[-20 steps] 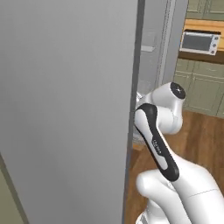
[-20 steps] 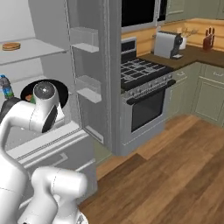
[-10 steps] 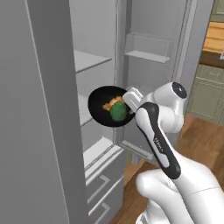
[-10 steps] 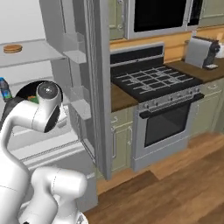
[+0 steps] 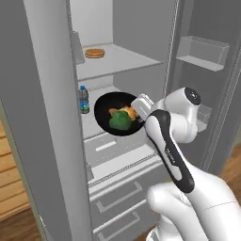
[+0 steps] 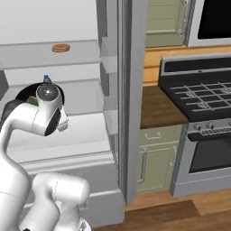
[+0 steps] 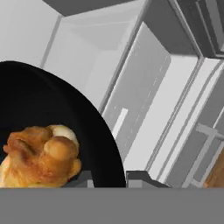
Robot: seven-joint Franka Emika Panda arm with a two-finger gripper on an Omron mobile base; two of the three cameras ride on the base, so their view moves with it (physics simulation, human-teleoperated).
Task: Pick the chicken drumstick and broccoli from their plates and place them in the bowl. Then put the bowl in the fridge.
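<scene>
The glossy black bowl hangs in front of the open fridge, level with its middle shelf. My gripper is shut on the bowl's right rim. Inside lie the golden-brown chicken drumstick and the dark green broccoli. In the hand view the drumstick rests in the bowl, whose rim runs between my fingertips. From the right base view the arm covers most of the bowl; a bit of broccoli peeks out. The plates are out of view.
A flat brown disc lies on the upper shelf and a water bottle stands on the middle shelf, left of the bowl. Drawers sit below. The fridge door edge stands to the right, a stove beyond it.
Both base views have swung across the room, so the camera moved: the grey door that filled the left view gave way to the open fridge interior. The bowl stays in my grip.
</scene>
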